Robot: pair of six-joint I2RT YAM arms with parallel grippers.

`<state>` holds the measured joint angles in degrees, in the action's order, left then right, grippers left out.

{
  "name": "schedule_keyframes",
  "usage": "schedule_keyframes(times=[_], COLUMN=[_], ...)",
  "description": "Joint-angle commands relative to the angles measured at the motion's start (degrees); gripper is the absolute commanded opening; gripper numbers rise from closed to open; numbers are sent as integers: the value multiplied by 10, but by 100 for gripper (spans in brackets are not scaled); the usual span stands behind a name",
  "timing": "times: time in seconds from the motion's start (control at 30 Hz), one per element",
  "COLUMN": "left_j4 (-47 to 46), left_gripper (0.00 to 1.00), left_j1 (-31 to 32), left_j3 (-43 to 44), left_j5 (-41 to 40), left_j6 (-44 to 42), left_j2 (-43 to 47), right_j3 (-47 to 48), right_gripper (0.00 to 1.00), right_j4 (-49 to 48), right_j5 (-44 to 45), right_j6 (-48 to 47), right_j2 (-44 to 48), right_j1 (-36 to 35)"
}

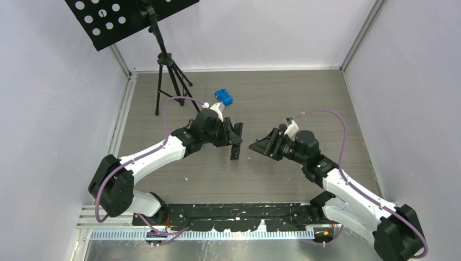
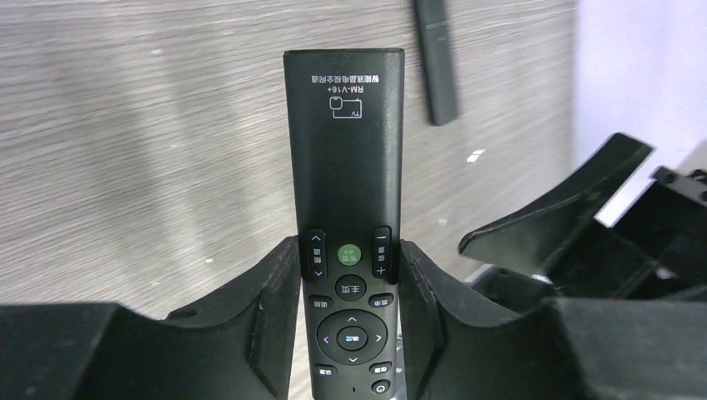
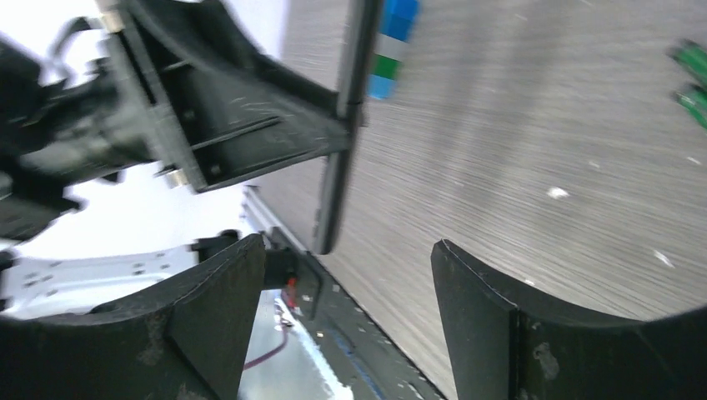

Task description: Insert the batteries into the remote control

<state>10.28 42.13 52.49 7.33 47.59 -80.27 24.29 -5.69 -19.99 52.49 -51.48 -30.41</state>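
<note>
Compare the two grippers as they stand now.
The left gripper is shut on the remote control, clamping its button end; the right gripper holds nothing. The left gripper's jaws are closed against the remote's sides; the right gripper's jaws stand wide apart. Both are black and face each other near the middle of the table.

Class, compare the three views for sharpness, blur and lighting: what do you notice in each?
Left wrist: sharp, with the print on the remote control legible. Right wrist: smeared with blur, the table grain streaked, the left side washed out white. Top external: even light, soft shadows, crisp.
</note>
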Motion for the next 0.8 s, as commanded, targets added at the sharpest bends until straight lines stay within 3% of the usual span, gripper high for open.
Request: schedule_keyframes(times=[0.0,0.43,0.77], left_j4=[-107,-304,-377], left_gripper=[28,27,26], left_j1=[-16,-19,-21], left_j3=[12,7,-13], left_j5=[136,246,265], left_j6=[56,173,211], left_j2=[37,56,45], right_j3=[-4,13,19], right_gripper=[79,80,51], right_j4=[-123,-243,-270], right_j5=[-60,-82,-72], right_j6=[50,98,120], right_j2=[50,3,3], right_j1=[-5,-41,-46])
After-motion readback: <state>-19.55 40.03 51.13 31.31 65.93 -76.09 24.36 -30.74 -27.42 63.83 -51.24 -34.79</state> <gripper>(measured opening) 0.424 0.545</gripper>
